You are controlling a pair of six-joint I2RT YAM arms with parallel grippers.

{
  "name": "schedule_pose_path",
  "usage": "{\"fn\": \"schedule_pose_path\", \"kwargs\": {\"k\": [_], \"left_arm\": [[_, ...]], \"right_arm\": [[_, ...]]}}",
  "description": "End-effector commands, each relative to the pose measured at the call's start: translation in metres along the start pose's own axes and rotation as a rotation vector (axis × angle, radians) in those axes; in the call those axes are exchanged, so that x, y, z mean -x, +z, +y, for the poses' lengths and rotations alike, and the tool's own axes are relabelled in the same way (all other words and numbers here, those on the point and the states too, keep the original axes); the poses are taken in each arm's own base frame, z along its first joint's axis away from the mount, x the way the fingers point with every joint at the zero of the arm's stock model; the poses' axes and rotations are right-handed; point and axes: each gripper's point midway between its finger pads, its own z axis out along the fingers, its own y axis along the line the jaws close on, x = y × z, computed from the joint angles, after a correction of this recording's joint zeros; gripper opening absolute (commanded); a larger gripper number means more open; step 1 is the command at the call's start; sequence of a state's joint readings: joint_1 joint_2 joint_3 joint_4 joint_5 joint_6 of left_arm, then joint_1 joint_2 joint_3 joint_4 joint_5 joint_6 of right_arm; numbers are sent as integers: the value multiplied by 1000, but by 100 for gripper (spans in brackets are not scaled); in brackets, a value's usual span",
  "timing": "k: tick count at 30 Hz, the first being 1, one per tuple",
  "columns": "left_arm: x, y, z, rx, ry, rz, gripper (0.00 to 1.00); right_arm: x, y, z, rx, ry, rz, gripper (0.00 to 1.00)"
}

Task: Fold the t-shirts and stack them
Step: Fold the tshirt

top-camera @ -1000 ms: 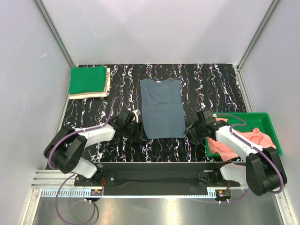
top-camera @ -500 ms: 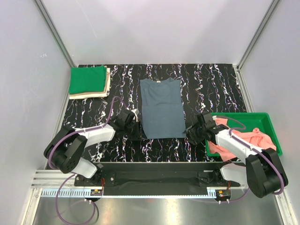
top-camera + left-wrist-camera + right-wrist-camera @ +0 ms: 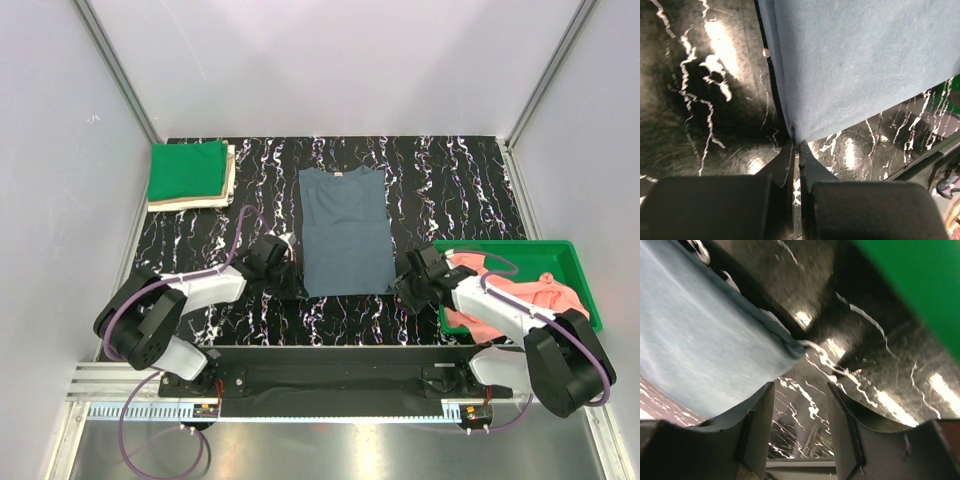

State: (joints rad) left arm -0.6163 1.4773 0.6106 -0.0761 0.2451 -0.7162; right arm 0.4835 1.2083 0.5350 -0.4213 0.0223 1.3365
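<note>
The blue-grey t-shirt [image 3: 345, 232] lies flat in the middle of the table [image 3: 450, 180]. The left end effector [image 3: 796, 145] is closed on its near left corner. The right end effector [image 3: 802, 390] stands open around the near right corner, probably so both can lift this edge for folding.

The right gripper [image 3: 802, 390] sits low over the glossy black table [image 3: 865, 355], whose surface is veined with white and catches bright glare. Its two dark fingers [image 3: 760, 425] stand apart with only bare table between them. Just beyond the tips, towards the left one, lies the hemmed corner of the blue-grey shirt [image 3: 705, 340], flat on the table and spreading away to the left. To the far right, the wall of a green tray [image 3: 920, 285] crosses the corner of the view, well apart from the shirt.
</note>
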Motion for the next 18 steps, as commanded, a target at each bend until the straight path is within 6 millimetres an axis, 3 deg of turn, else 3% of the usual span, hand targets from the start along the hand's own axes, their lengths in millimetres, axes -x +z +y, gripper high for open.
{"fn": "schedule_pose_path", "kwargs": {"k": [1, 12, 13, 15, 18], "left_arm": [[-8, -8, 24, 95, 32, -19, 0], [-5, -17, 22, 102, 50, -32, 0], [-5, -18, 23, 103, 49, -35, 3], [-1, -20, 22, 103, 51, -56, 27], [1, -23, 19, 96, 56, -66, 35]], "right_arm": [[-4, 1, -4, -32, 32, -55, 53], [-1, 2, 4, -16, 17, -106, 52], [-1, 3, 2, -20, 19, -106, 52], [-1, 5, -4, -35, 29, -108, 52], [1, 6, -6, -42, 24, -120, 52]]}}
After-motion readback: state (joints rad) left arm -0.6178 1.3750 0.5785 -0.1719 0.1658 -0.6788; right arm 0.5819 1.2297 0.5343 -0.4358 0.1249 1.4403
